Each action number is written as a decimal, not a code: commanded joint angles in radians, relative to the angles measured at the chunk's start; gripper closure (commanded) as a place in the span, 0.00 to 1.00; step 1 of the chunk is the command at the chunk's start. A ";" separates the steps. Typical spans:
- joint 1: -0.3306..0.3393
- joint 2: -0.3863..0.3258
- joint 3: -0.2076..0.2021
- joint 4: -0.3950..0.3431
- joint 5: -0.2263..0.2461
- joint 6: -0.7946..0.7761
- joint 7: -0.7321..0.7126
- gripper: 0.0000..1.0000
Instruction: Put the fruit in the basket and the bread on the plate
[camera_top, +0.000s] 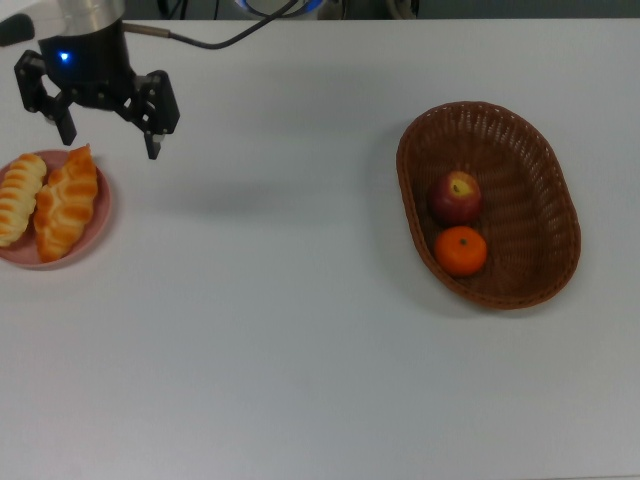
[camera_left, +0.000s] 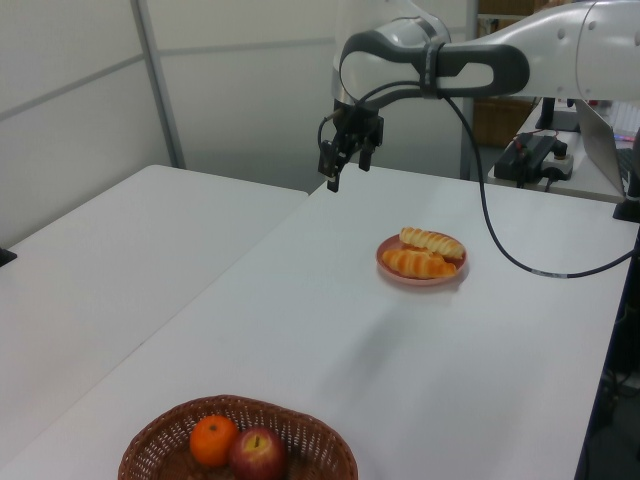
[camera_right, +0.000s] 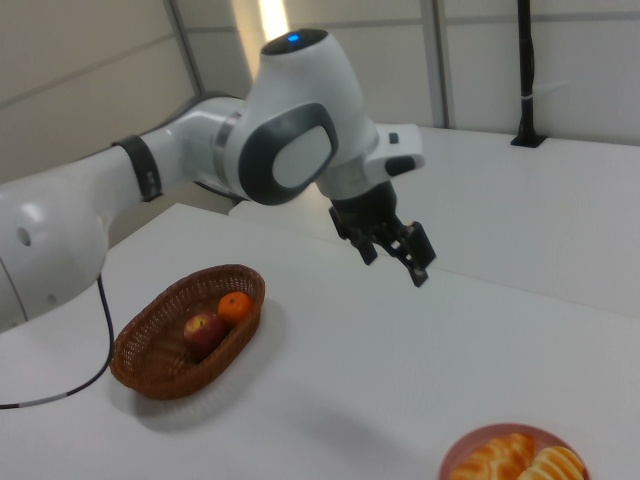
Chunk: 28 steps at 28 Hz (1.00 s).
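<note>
The gripper (camera_top: 110, 140) hangs above the desk (camera_top: 300, 330) with fingers (camera_top: 155, 148) spread wide, holding nothing, near the plate (camera_top: 95, 232). Both pastries (camera_top: 68, 202) lie side by side on the plate. The apple (camera_top: 455, 196) and tangerine (camera_top: 461, 251) sit touching in the basket (camera_top: 540, 170), well apart from the plate.

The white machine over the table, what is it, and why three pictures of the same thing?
It is a robot arm; the black two-fingered tool at its end picks things up. Three cameras watch one white table: the top view looks straight down, the left and right views look from the sides. A brown woven basket holds a red apple and an orange tangerine. A pink plate carries two golden pastries, a pale ridged roll and a twisted roll. The tool is open, holds nothing and hangs above the table, beside the plate.
</note>
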 joint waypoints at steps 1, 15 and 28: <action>-0.013 -0.011 -0.016 -0.019 0.046 -0.017 -0.017 0.00; -0.014 0.007 -0.017 -0.021 0.049 -0.004 -0.058 0.00; -0.016 -0.028 -0.028 -0.018 0.050 -0.017 -0.060 0.00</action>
